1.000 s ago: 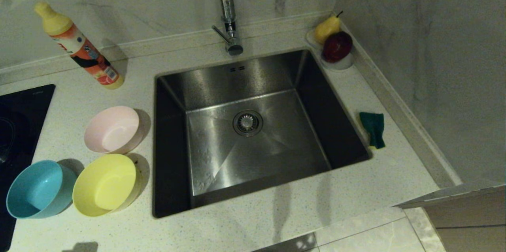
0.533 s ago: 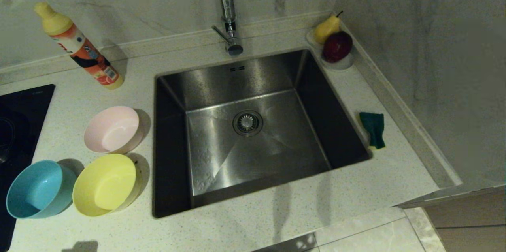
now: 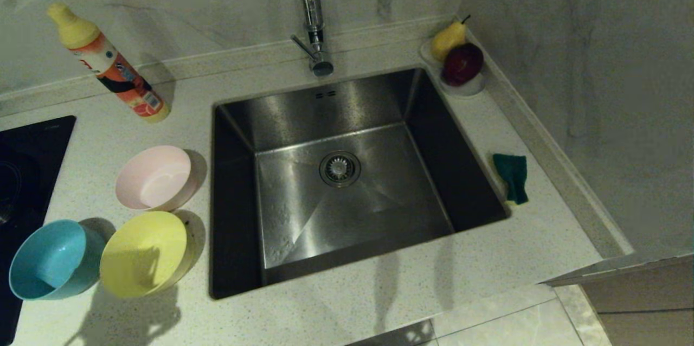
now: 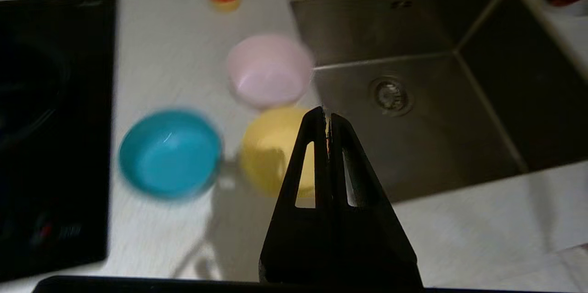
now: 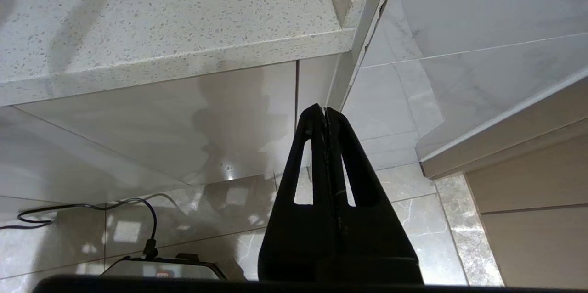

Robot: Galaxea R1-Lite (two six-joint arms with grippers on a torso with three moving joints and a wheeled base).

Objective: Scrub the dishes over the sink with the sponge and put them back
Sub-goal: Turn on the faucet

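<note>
Since 1 second ago a shadow of my arm has spread over the yellow bowl and the bench at 7 o'clock of the sink. My left hand, pressed together and holding nothing, hangs above that bowl; my right hand, also shut, is parked below the bench edge. If I descend still closed I judge I'd knock the yellow bowl into the blue bowl or pink bowl, while the sponge waits at 3 o'clock.

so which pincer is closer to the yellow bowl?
Left. The left pincer hangs shut above the yellow bowl; the right pincer sits shut below the counter edge, off that bowl.
</note>
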